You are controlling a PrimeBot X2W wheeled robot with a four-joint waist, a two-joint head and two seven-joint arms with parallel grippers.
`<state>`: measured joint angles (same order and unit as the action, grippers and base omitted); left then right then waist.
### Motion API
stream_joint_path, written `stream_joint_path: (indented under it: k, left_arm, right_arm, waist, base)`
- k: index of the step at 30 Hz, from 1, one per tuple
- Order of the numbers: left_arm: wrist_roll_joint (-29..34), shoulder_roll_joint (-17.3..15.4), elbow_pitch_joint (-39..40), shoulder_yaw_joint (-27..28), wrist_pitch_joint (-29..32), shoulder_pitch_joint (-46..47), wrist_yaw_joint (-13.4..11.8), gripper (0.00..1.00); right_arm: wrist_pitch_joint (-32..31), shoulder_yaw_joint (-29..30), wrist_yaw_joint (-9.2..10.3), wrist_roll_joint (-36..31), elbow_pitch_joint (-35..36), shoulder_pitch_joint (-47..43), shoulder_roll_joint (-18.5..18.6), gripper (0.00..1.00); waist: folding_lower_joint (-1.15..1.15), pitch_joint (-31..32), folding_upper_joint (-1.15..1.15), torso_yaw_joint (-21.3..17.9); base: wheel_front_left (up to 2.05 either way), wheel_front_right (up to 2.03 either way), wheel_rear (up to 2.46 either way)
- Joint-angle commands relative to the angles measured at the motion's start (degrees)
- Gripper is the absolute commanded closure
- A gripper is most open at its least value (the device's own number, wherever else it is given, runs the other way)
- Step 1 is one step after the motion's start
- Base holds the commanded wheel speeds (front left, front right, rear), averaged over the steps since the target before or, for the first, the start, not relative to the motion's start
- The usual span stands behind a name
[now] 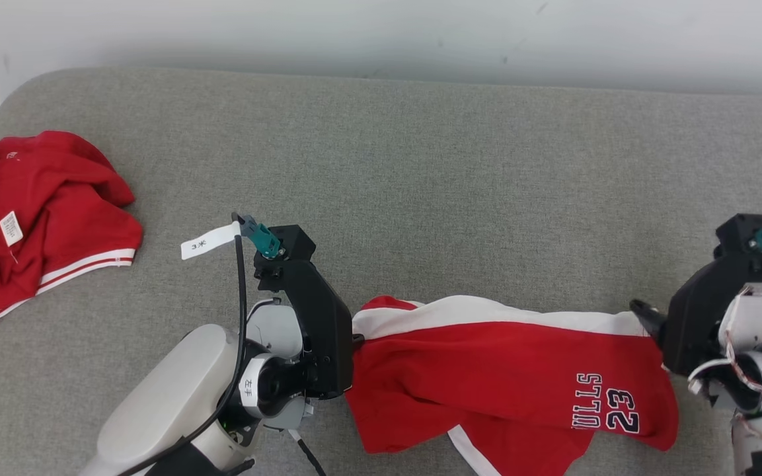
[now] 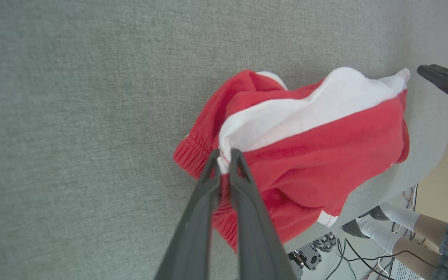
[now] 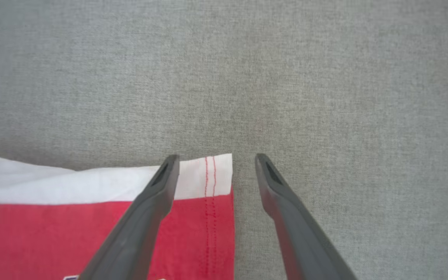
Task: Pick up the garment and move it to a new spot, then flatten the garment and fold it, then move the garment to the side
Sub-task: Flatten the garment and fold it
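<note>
Shorts, red with a white band and "BULLS 23" on one leg, lie crumpled at the near edge of the grey surface in your head view, stretched between the two arms. Your left pincer meets their left end and your right pincer sits at their right end. Well apart, at the surface's far left, a second red garment with white stripes lies in a heap.

In your left wrist view, the left pincer's fingers are pressed together, clamped on the white edge of the shorts beside the gathered waistband. One finger of the right pincer pokes in at the upper right, just off the white corner. A person's legs in white socks show beyond the surface's edge.

In your right wrist view, the right pincer stands wide apart. The stitched white corner of the shorts lies between its fingers, with one finger over the cloth and the other over bare surface.
</note>
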<state>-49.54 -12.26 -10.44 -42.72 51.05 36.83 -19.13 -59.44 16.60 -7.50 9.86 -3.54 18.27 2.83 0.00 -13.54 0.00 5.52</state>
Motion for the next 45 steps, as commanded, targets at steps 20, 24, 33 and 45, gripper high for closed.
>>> stream_joint_path:
  k: [20, 24, 33, 45]
  left_arm:
    - [-0.4, 0.2, -0.5, -0.1, -0.9, 0.5, 0.3, 1.00]
    - [-0.7, 0.6, -0.9, -0.4, -1.0, 0.5, 0.6, 1.00]
    - [-1.0, 0.3, -1.2, 0.0, -1.2, 0.7, 0.8, 1.00]
    - [-1.2, 1.0, -1.5, -0.4, -1.5, 1.1, 0.9, 1.00]
  right_arm:
    - [9.5, 0.6, 0.02, 0.7, -5.0, 1.0, 0.2, 0.00]
    - [5.3, 0.1, 0.02, 0.1, -4.6, 2.2, 0.2, 0.00]
    - [-0.3, -0.8, 0.02, 1.0, -1.3, -1.1, 0.2, 0.00]
    - [-1.0, -0.6, 0.02, 0.9, -1.2, 0.0, 0.1, 0.64]
  waist:
    - [0.00, -1.6, 0.00, -0.9]
    - [0.00, -1.7, 0.00, 0.0]
    - [0.00, -1.8, 0.00, 0.8]
    - [0.00, -2.7, 0.00, 0.7]
  base:
    - [0.00, 0.00, 0.00]
    - [0.00, 0.00, 0.00]
    - [0.00, 0.00, 0.00]
    - [0.00, 0.00, 0.00]
